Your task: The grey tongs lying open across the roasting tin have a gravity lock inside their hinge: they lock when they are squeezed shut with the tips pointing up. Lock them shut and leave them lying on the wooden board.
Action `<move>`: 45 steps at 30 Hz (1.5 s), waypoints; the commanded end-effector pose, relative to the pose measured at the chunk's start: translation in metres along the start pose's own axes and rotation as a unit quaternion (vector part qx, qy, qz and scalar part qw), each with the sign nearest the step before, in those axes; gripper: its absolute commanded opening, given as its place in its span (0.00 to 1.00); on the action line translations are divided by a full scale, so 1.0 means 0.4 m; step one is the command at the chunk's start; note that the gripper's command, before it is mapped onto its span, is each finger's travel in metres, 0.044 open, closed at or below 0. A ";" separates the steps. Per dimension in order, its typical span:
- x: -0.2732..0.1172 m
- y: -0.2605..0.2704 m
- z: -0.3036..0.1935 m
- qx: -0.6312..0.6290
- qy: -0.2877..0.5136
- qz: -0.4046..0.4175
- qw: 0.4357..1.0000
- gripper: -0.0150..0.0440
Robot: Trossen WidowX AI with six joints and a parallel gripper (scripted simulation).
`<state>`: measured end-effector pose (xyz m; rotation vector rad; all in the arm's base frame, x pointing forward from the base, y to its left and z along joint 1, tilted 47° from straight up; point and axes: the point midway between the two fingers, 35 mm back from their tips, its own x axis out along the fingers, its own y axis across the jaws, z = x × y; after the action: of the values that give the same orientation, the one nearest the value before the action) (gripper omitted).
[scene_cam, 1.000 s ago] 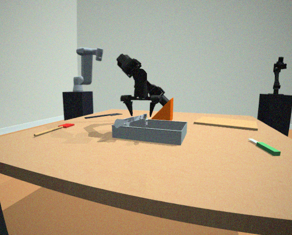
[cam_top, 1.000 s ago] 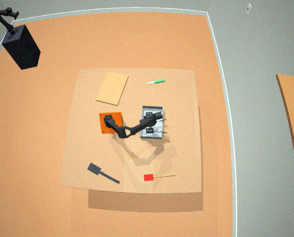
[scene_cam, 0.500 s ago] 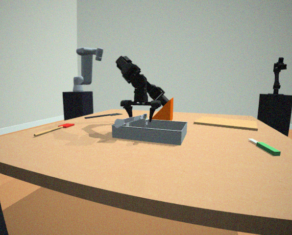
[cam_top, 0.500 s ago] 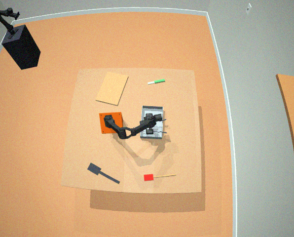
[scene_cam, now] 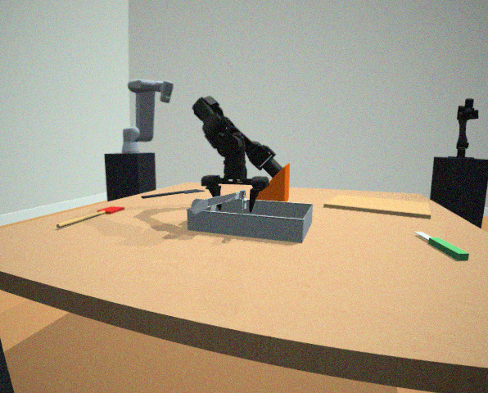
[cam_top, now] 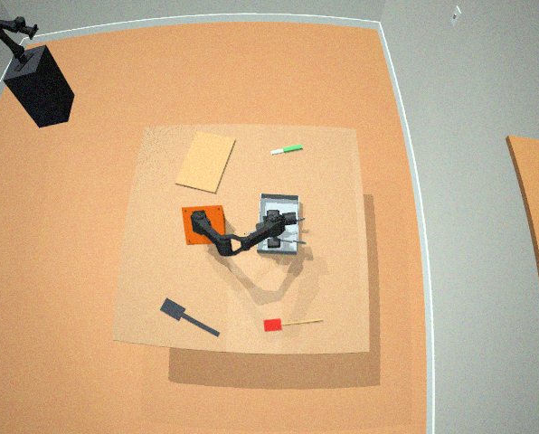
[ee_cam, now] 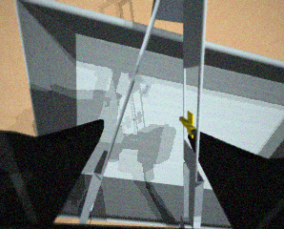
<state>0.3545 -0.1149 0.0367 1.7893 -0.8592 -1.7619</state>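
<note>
The grey tongs [cam_top: 299, 242] [scene_cam: 219, 201] [ee_cam: 193, 43] lie spread across the roasting tin [cam_top: 278, 196] [scene_cam: 252, 226] [ee_cam: 44, 72]. In the wrist view their arms converge toward the top; a small yellow piece [ee_cam: 189, 125] shows at the right arm. My gripper [cam_top: 273, 229] [scene_cam: 237, 210] [ee_cam: 147, 128] is open, pointing down into the tin, with its fingers around the two arms and nothing clamped. The right fingertip is partly hidden behind the right arm. The wooden board [cam_top: 206, 161] [scene_cam: 379, 205] lies flat, apart from the tin. The hinge is hidden by my arm in the top view.
An orange base plate [cam_top: 217, 211] [scene_cam: 282, 186] is at my arm's foot. A green-handled knife [cam_top: 292, 148] [scene_cam: 447, 248] lies on the board's side of the table. A dark spatula [cam_top: 171, 309] and a red-headed tool [cam_top: 272, 325] [scene_cam: 113, 210] lie on the opposite side.
</note>
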 end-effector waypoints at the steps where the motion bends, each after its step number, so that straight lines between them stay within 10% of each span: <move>1: 0.017 0.000 0.009 -0.005 -0.003 0.003 1.000 1.00; 45: 0.010 0.001 0.002 0.000 -0.001 0.001 1.000 0.46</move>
<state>0.3533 -0.1179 0.0337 1.7872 -0.8573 -1.7644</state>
